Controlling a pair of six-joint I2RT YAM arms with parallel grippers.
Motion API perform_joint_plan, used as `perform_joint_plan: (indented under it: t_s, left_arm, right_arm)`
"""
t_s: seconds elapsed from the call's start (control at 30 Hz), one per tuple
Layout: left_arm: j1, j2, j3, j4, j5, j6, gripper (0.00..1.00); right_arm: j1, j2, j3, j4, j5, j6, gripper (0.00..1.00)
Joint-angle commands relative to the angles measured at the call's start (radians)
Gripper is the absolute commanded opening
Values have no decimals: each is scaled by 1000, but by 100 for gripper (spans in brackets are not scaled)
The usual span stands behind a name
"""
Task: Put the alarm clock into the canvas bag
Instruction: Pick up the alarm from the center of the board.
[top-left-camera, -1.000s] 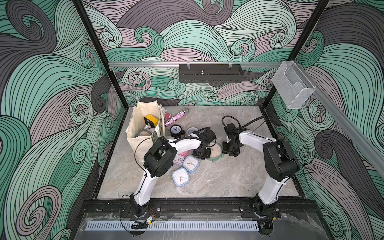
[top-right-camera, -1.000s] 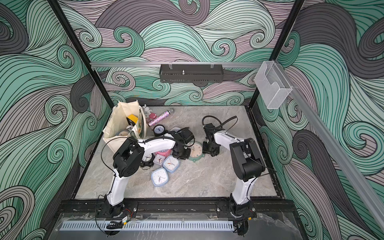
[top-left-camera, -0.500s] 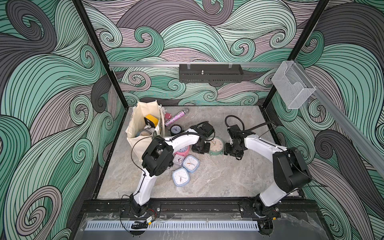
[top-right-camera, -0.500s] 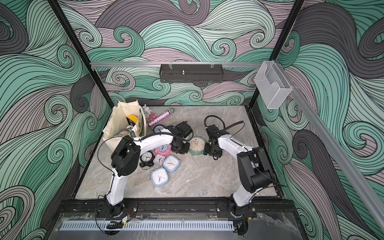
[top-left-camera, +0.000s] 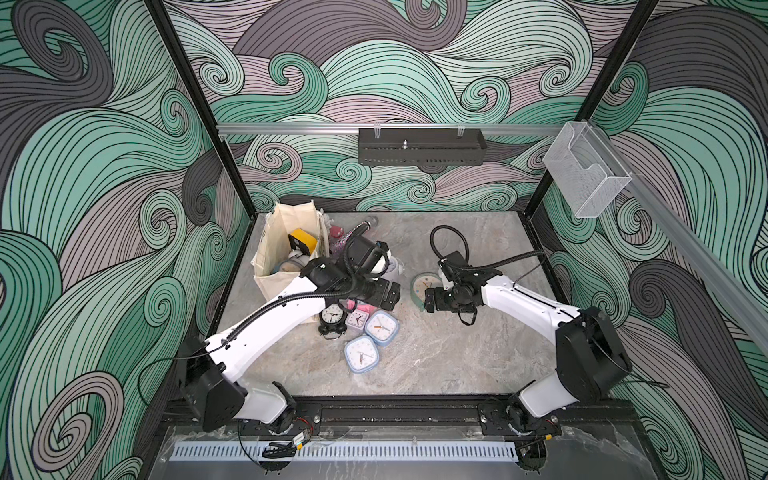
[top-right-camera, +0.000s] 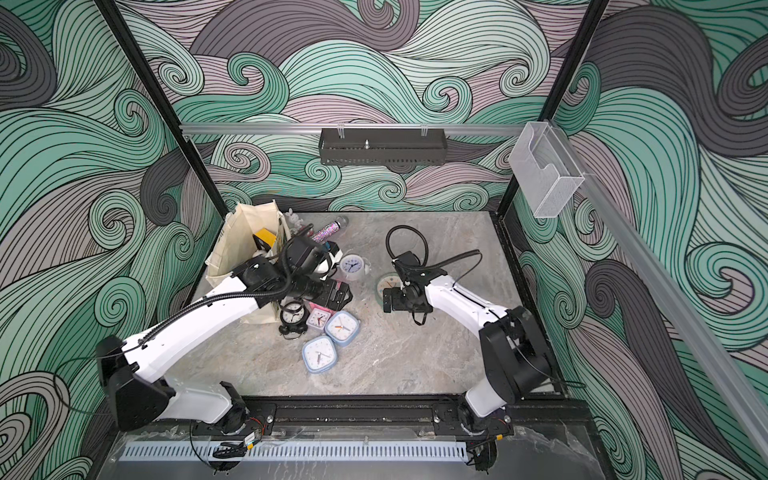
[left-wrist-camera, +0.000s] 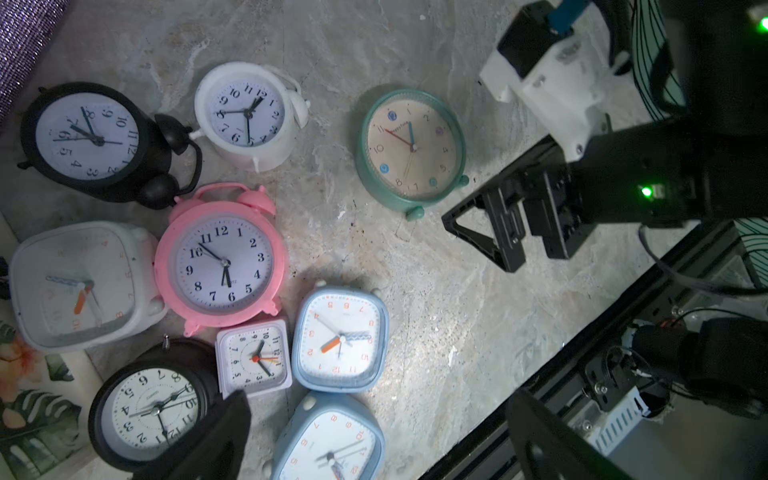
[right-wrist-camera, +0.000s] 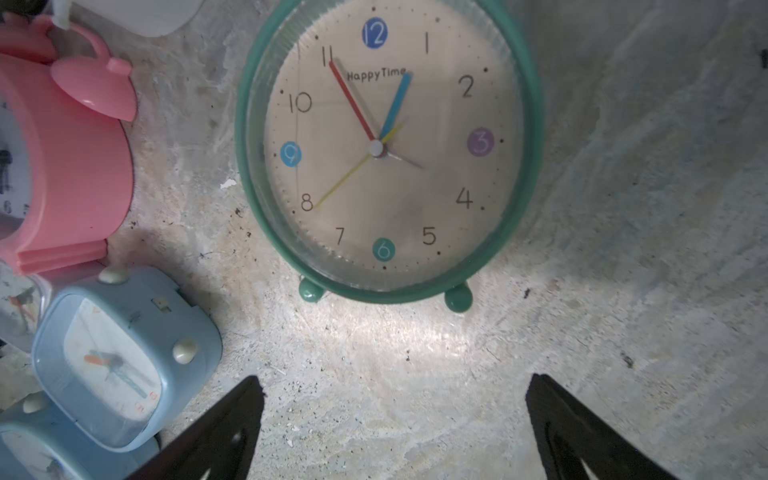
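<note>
Cream canvas first: the canvas bag (top-left-camera: 286, 237) stands open at centre-left in both top views. Inside it are a yellow block (top-left-camera: 301, 243) and some pale shapes I cannot make out. Just right of it the left hand (left-wrist-camera: 384, 415) hangs over a cluster of clocks (top-left-camera: 376, 328) on the table (top-left-camera: 457, 365). Its fingers (left-wrist-camera: 226, 419) are spread wide and grip nothing, and its arm hides part of the cluster from above. Right of centre the teal alarm clock (right-wrist-camera: 386, 145) lies face up, outside the bag. The right hand (right-wrist-camera: 392, 386) sits just beside it, fingers (right-wrist-camera: 552, 407) wide apart with bare table between them, touching nothing. From above, its tips are hard to see.
</note>
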Motion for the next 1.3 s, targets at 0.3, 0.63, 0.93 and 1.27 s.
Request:
perform_joint_plan:
  t_s: [0.3,0.63,0.93,1.27]
  left_arm:
    - [56,-93,-77,40,21,14,99]
    - [78,-95,-84,39,40,0,99]
    - [130,-112,-96,36,68,-33,99]
    - [193,-121,-97,50,142,-65,99]
  right_arm:
    - [27,153,100,-6,57,17,100]
    - [41,221,151,-24,83,57,100]
    - [45,274,176,-35,113,76,94]
    - [45,278,179,-33,120,76,85]
